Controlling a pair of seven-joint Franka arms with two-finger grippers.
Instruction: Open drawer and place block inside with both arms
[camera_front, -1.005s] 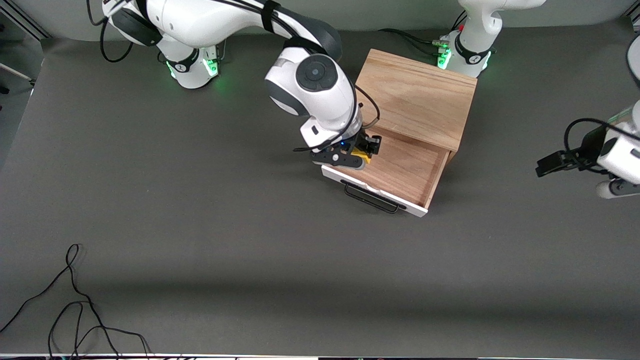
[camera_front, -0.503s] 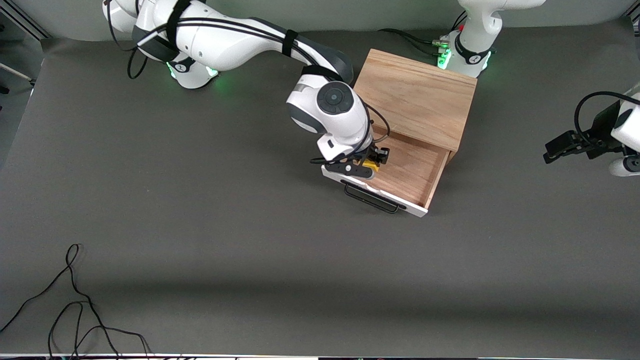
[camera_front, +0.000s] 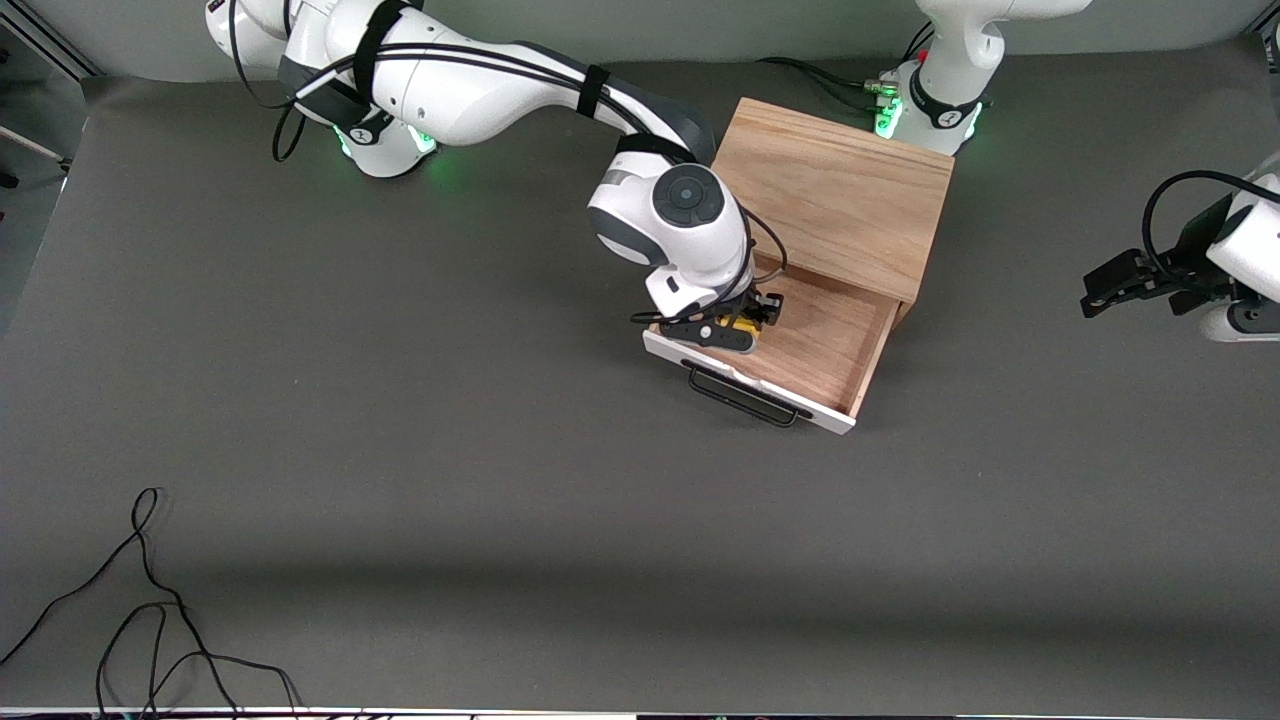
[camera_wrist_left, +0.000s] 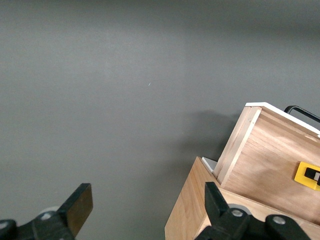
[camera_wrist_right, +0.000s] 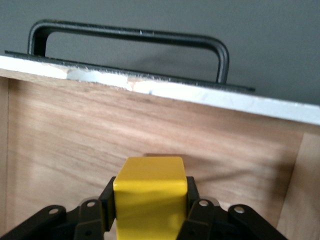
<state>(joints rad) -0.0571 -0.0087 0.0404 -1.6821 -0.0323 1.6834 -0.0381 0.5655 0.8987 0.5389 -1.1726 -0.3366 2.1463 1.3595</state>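
Holding the block (camera_front: 741, 325) clamped in my right gripper (camera_front: 738, 327) inside the open drawer (camera_front: 815, 350); my left gripper (camera_wrist_left: 145, 212) waits spread wide over the worktop (camera_front: 400, 450) beside the cabinet (camera_front: 840, 195)

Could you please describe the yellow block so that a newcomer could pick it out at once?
Find the oak cabinet with its drawer pulled open. Over the drawer, the right gripper is shut on the block. It is the only bright yellow thing, a small cube.
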